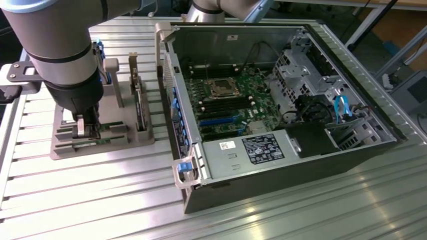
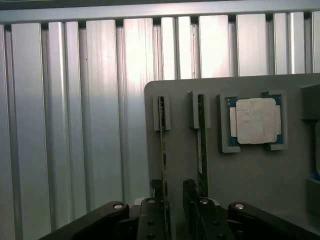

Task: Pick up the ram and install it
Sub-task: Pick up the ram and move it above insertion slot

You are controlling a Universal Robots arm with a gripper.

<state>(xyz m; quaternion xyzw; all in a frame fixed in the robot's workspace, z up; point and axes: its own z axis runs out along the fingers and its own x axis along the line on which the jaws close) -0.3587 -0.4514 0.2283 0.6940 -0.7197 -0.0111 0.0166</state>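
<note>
Arm: UR arm [image 1: 63, 55] reaches down at exterior view's left, over grey holder [image 1: 127, 145].
Gripper: gripper [image 2: 172, 192] spread, low over the holder end nearer the exterior camera. One finger stands each side of the ram. No pinch seen; gap shows betw. ram and one finger.
Ram: ram [image 2: 162, 140] stands on edge in a narrow slot, close to holder's outer edge. Seated in holder, not lifted, not installed.
Second board: thin board [image 2: 201, 145] w/ whitish strip, on edge in next slot, parallel to ram, just outside one finger.
Processor: square silver processor chip [image 2: 256, 121] lies flat in its pocket beside the thin board, apart from gripper.
Taller card: taller card [image 1: 138, 100] upright in holder, on exterior view's right of gripper.
PC case: open case [image 1: 220, 200] lies on its side, just beside holder, to exterior view's right.
Motherboard: motherboard [image 1: 233, 107] exposed; CPU socket [image 1: 220, 89] near its centre; dark memory slots [image 1: 217, 106] just beside socket. Slots filled or not: cannot tell.
PSU: labelled box [image 1: 267, 148] at case end nearer the exterior camera.
Table: slatted aluminium table [image 1: 100, 200] carries holder and case.
</note>
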